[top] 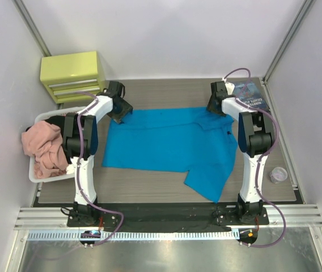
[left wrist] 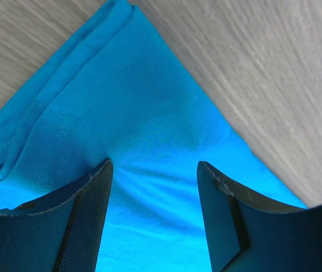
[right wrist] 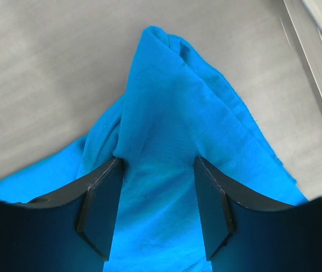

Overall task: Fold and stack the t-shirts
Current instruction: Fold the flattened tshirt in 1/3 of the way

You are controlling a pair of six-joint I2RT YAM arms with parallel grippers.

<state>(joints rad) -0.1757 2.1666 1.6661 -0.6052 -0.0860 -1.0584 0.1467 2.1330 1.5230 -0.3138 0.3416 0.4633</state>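
From above, the turquoise shirt (top: 166, 141) lies spread across the middle of the worktop (top: 138, 182), with the left pincer (top: 121, 113) at its far-left corner and the right pincer (top: 214, 107) at its far-right corner. The left wrist view shows that pincer wide, with flat cloth between its fingers (left wrist: 81, 215). In the right wrist view, bunched cloth fills the gap between the right fingers (right wrist: 101, 209); I cannot tell whether it is gripped.

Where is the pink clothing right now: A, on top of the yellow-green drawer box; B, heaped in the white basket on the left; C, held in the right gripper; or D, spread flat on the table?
B: the pink clothing lies crumpled inside the white basket.
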